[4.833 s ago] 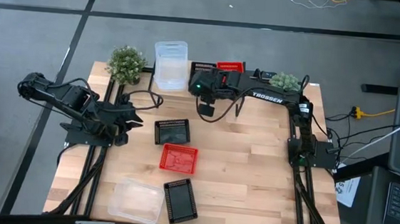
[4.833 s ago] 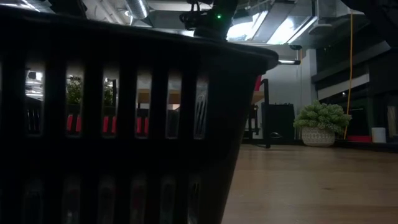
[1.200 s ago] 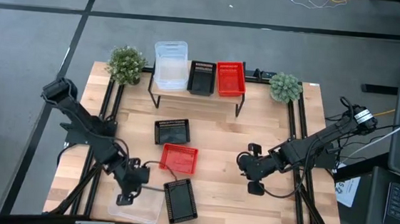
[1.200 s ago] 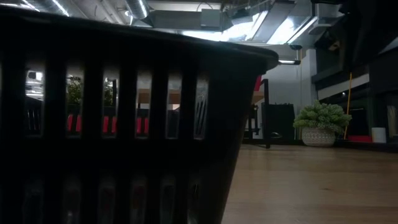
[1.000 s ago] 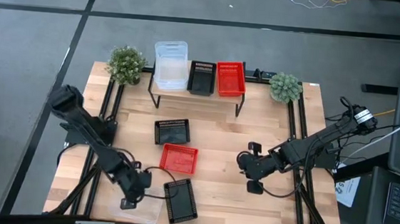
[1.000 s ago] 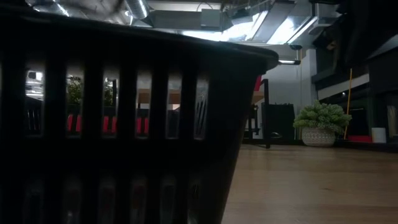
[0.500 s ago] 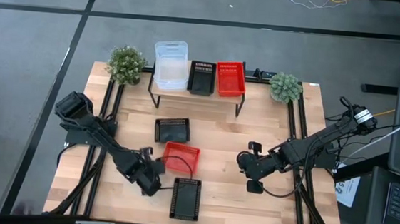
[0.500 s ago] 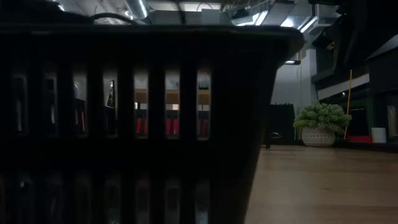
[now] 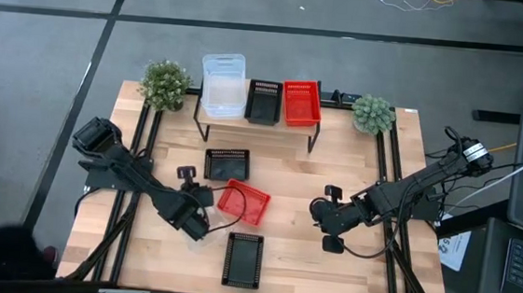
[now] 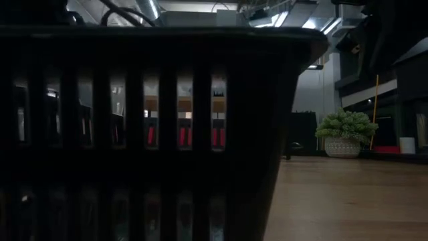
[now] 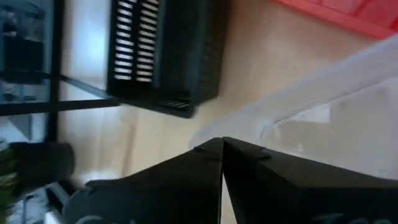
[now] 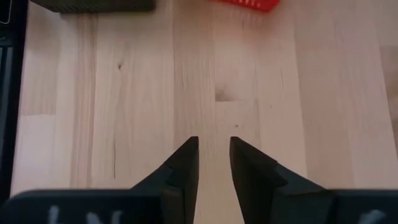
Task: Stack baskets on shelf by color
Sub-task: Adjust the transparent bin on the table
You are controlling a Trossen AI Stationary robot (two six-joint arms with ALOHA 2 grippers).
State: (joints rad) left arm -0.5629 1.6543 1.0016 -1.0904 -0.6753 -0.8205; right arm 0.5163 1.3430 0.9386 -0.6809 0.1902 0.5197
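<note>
Two dark, jointed arms are showing, the left arm (image 9: pixel 137 182) and the right arm (image 9: pixel 398 197), each trailing thin black cables. The right gripper (image 12: pixel 213 163) is showing two matte black, wedge-shaped fingers (image 12: pixel 184 163) tapering toward their tips.

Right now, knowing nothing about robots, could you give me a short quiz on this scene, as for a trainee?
1. True or false: a red basket stands on the shelf.
2. How many black baskets lie on the table, off the shelf?
3. What does the left gripper hold? A: a plant. B: a clear basket. C: nothing.

Key: 1 true. 2 two. 3 B; the fingers are closed on its rim.
</note>
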